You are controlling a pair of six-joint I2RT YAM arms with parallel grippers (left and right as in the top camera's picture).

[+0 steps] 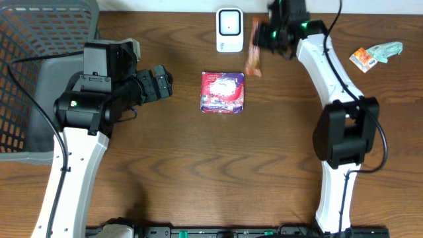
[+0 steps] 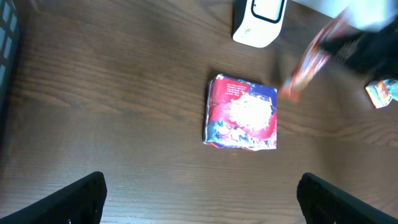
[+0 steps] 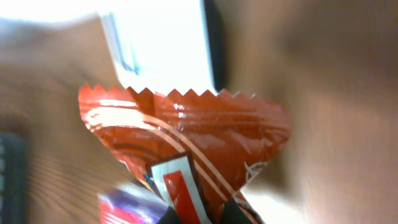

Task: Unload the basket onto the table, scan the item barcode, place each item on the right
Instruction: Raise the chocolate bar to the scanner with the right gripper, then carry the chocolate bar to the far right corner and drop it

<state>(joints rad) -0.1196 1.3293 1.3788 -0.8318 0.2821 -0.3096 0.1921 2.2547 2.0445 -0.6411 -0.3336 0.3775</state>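
Beside scanner [image 1: 229, 30], right claw [image 1: 264, 35] clamped on orange packet [image 1: 253, 58] end; left claw [image 1: 166, 82] spread apart.

**Entry 1: orange-red snack packet** [image 1: 253, 58]
- Look: we list a glossy foil wrapper with a zigzag-cut end seam, pale curved stripes, and a white-and-red panel near the pinched end [image 3: 186, 137].
- State: it is gripped by one end in the closed jaws of the right gripper [image 1: 266, 34].
- Pose: lengthwise and slightly tilted.
- Place: near the far edge of the surface, just right of the scanner. We cannot tell whether its free end touches the surface.

**Entry 2: barcode scanner** [image 1: 229, 30]
- Look: we list a white upright unit with a dark-framed window on its face [image 2: 258, 22].
- Place: it stands at the middle of the far edge.
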